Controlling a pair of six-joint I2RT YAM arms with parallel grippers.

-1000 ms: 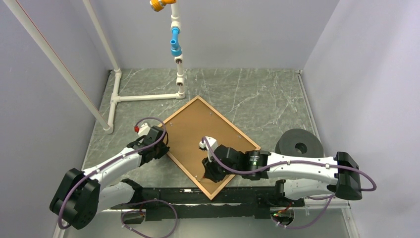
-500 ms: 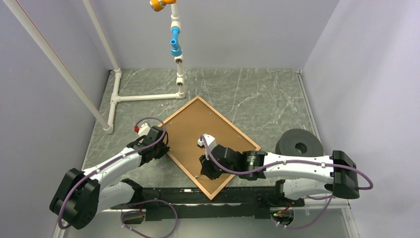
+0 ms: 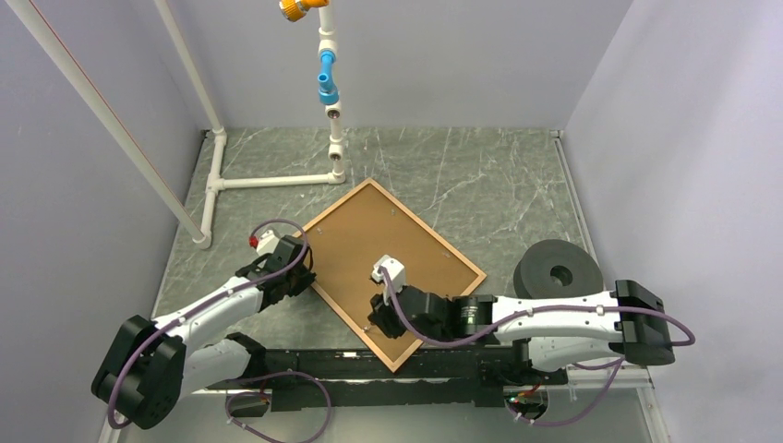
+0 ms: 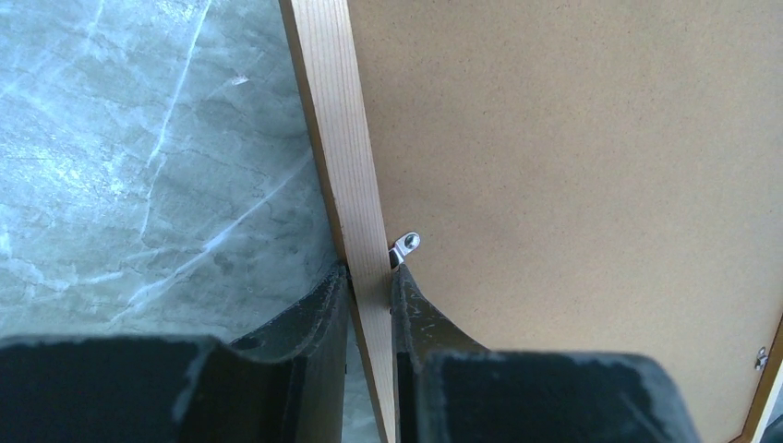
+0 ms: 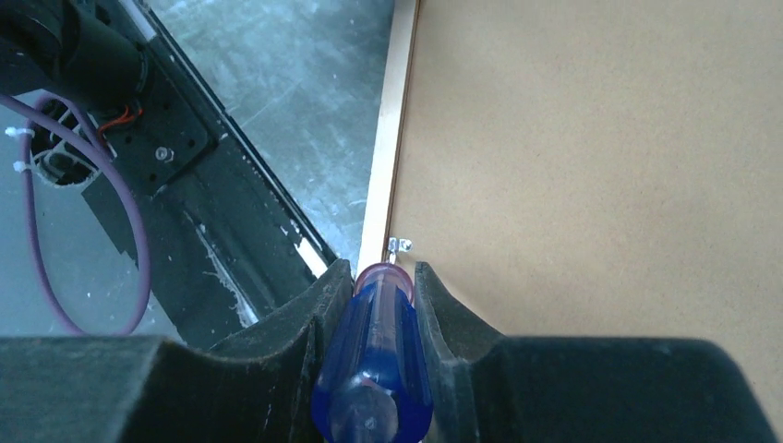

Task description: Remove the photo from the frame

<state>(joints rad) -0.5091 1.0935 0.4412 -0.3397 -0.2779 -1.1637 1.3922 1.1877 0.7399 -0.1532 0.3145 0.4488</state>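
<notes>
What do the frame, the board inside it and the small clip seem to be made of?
The frame looks like light wood, matt: straight grain runs along it. The board looks like brown fibreboard, perhaps hardboard: matt and finely speckled, without grain. The clip seems bright metal: shiny silver, with a small hole.

Behind the left claw (image 4: 369,277) and the right claw (image 5: 379,272): white arm tubes (image 3: 208,305), black joints (image 3: 138,360), looping purple cables (image 3: 277,221). The fingers (image 4: 314,314) are matte black.
</notes>
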